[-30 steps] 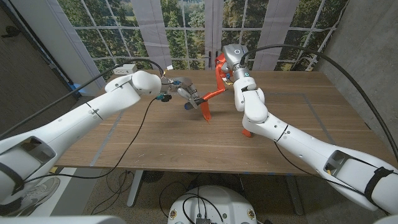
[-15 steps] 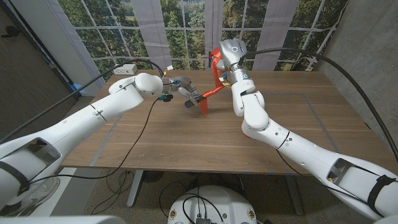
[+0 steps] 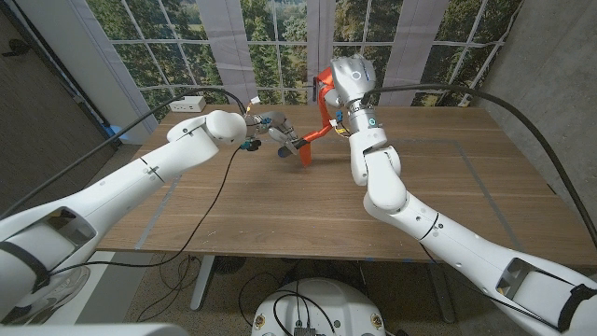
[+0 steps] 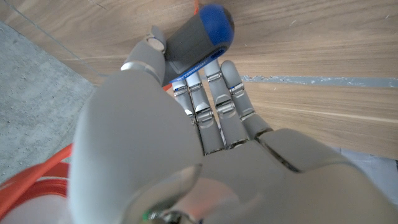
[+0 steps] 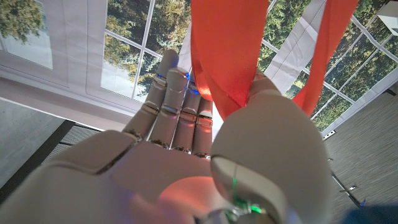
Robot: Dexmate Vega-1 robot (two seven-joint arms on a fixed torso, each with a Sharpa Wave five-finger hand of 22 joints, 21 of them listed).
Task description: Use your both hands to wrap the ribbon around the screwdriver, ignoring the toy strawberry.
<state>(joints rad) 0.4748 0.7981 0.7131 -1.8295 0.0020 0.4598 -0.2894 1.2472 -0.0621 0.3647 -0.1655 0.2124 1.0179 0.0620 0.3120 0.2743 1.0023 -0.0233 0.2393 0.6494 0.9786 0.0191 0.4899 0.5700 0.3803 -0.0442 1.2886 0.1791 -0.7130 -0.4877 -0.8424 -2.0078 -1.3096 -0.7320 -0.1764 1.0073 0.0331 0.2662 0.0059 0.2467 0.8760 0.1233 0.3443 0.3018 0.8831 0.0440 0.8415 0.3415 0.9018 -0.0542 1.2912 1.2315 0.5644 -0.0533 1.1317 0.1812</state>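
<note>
Left hand (image 3: 277,133) is gripping the screwdriver (image 3: 297,149) by its grey-and-blue handle (image 4: 198,34), holding it above the wooden table (image 3: 280,205) near the middle of the far half. Screwdriver's long axis is slanting, running from the hand up toward the robot's right, butt end lower; exact tip isn't readable in the head view. Right hand (image 3: 338,98) is raised higher and just to the right, pinching the orange ribbon (image 5: 227,50) between thumb and fingers (image 5: 177,106). Ribbon is stretching from that hand down to the screwdriver, taut-looking, with a loose tail hanging off it toward the table.
</note>
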